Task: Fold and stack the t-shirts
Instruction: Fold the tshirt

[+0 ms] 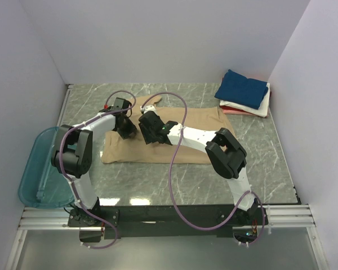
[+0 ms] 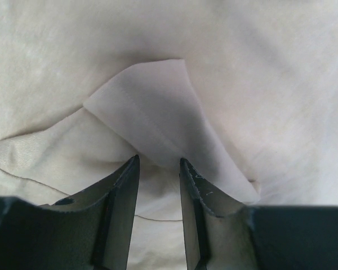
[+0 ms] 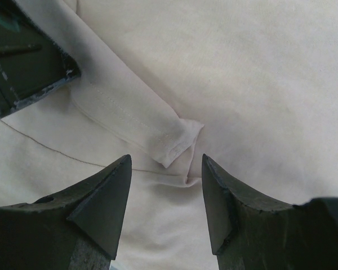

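Two tools part-open, both empty, over the 9 o'clock end of tan t-shirt [image 1: 197, 135] (long axis 9–3) at bench [image 1: 158, 180] centre; sleeve hem [image 3: 170, 142] just at 12 o'clock of right tool [image 3: 166, 163], left tool [image 2: 159, 163] opposite it

A grey, marble-patterned table [image 1: 214, 180] stretches out in front of me, walled in by pale panels. A tan t-shirt [image 1: 205, 119] lies on its middle, spread flat and wide across it from side to side, with one sleeve folded in over the body. In the far right corner sits a small stack of folded shirts: a navy one [image 1: 242, 90] on top, a white one [image 1: 253, 109] under it, and a pinkish red one [image 1: 234, 111] at the bottom, against the tabletop. A see-through teal tub [image 1: 36, 169] sits at the table's near left edge (whether it rests on the tabletop I cannot tell).
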`<state>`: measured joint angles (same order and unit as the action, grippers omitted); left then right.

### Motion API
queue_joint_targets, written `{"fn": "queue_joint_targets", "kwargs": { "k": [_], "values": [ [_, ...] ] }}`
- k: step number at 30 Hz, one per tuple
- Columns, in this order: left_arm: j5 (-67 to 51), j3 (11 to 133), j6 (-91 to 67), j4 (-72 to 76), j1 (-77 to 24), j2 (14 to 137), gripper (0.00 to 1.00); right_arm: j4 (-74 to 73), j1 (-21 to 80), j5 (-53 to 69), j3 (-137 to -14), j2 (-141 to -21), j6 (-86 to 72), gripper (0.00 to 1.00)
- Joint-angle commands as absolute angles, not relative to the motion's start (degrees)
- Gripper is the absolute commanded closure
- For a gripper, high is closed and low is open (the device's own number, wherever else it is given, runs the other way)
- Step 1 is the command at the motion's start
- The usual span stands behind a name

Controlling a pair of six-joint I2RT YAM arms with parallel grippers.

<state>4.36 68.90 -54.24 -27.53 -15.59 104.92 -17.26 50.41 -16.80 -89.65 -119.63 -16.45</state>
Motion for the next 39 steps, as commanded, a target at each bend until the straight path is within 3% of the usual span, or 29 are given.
{"fn": "queue_joint_targets", "kwargs": {
  "k": [1,39],
  "values": [
    [4.66,72.24,-53.44,-27.6,-15.91,105.91,0.6,-14.94,50.19,-16.7,-89.65,-119.26,-16.26,0.41],
    [3.25,80.42,-52.12,-28.56,-15.91,111.09,0.6,-11.6,53.61,-24.34,-89.03,-124.45,-7.56,0.38]
  ]
}}
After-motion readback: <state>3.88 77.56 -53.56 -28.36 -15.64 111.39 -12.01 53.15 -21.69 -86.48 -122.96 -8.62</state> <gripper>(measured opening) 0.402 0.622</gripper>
